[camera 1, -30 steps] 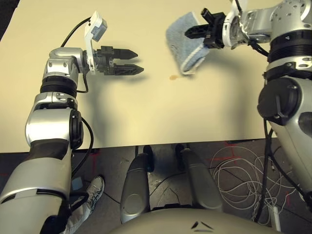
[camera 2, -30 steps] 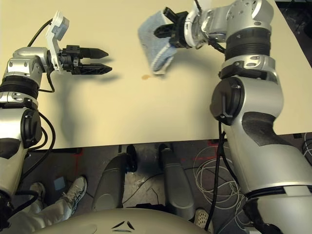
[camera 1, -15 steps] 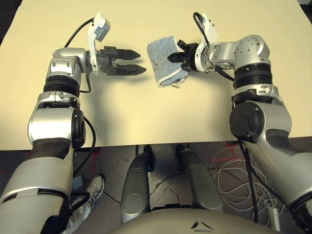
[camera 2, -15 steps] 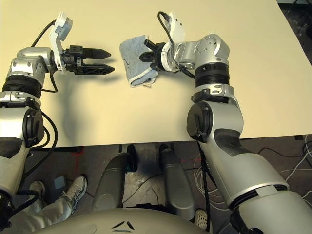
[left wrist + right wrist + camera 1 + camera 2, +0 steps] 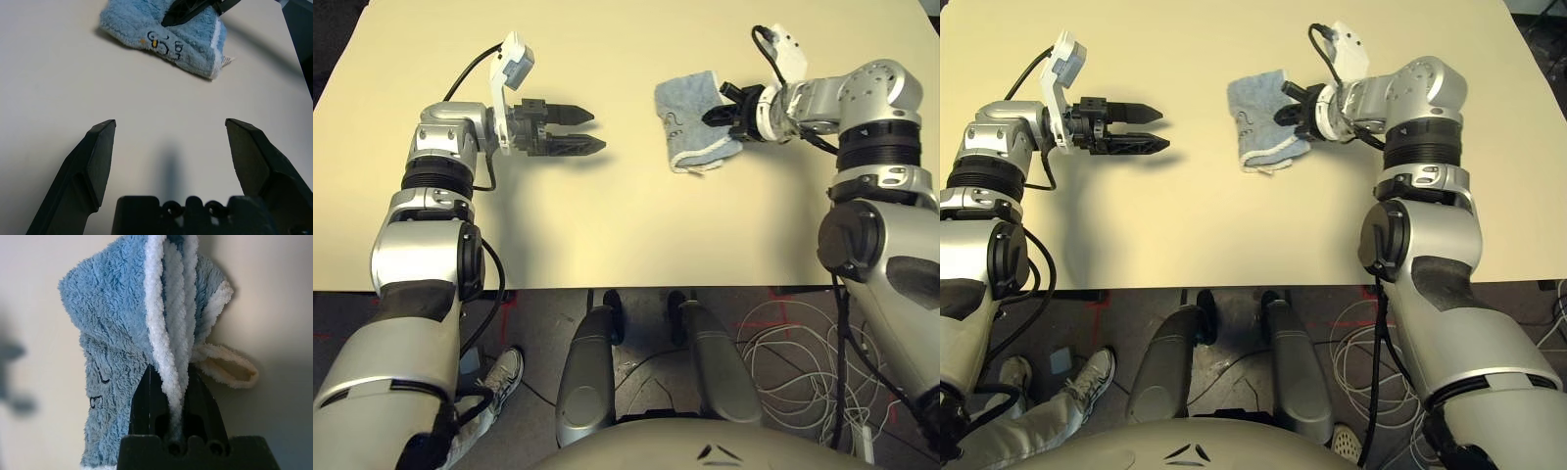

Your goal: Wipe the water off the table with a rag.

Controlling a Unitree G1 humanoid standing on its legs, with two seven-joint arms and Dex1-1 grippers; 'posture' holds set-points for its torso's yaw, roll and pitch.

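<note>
The rag (image 5: 693, 122) lies bunched on the table (image 5: 636, 225), pinched at its right edge by the right gripper (image 5: 171, 401), whose fingertips are buried in the folds (a dark squiggle shows on top). Bare table surrounds it. The left gripper (image 5: 171, 142) hovers well apart, fingers wide, holding nothing.

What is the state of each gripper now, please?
Left gripper: open, holding nothing, above the table.
Right gripper: shut on the rag.
</note>
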